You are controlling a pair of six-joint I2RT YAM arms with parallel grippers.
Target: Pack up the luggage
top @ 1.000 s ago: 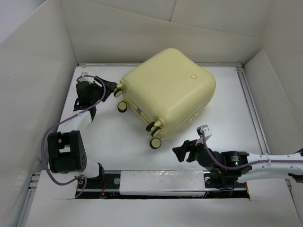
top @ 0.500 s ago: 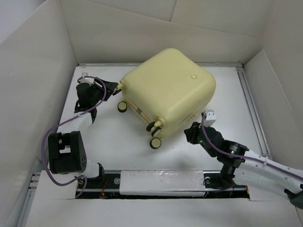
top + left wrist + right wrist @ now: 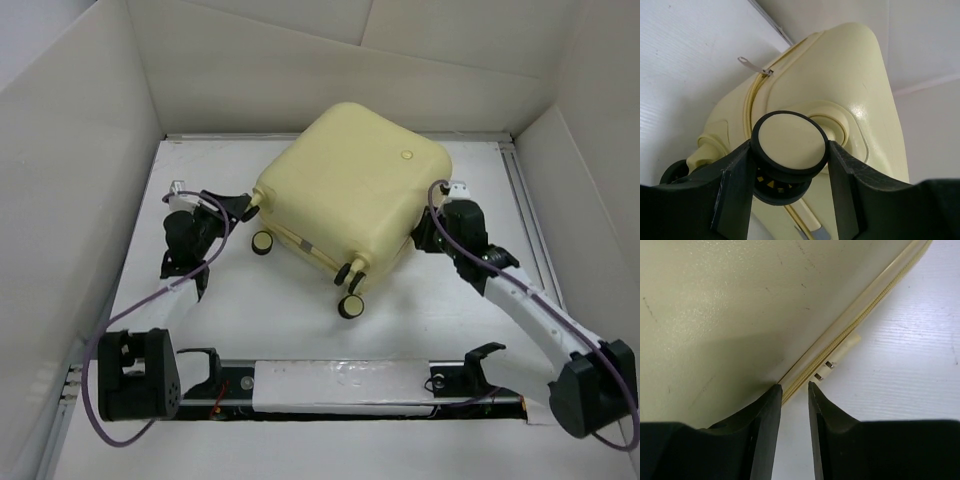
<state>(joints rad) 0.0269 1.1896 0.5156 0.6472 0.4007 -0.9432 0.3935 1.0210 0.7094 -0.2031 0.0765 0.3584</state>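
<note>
Luggage: pale yellow case, zipped shut, lying flat toward the far edge of the table, about midway between its left and right edges. Round emblem is up on top.
Wheels: they point at the near-left corner. One hangs off the case's left corner, and another is nearest the near edge.
Left gripper: in at the case's left corner and clamped on a caster wheel, a finger pressed to each side of it.
Zipper pull: a small metal tab sticking out from the seam, just above that wheel in the left wrist view.
Right gripper: hard against the case's right side, toward the table's right edge. Its fingers are only a narrow slit apart, with bare table showing between them.
Zipper seam: runs diagonally down to the right gripper's fingertips, with a small cream tab beside it.
</note>
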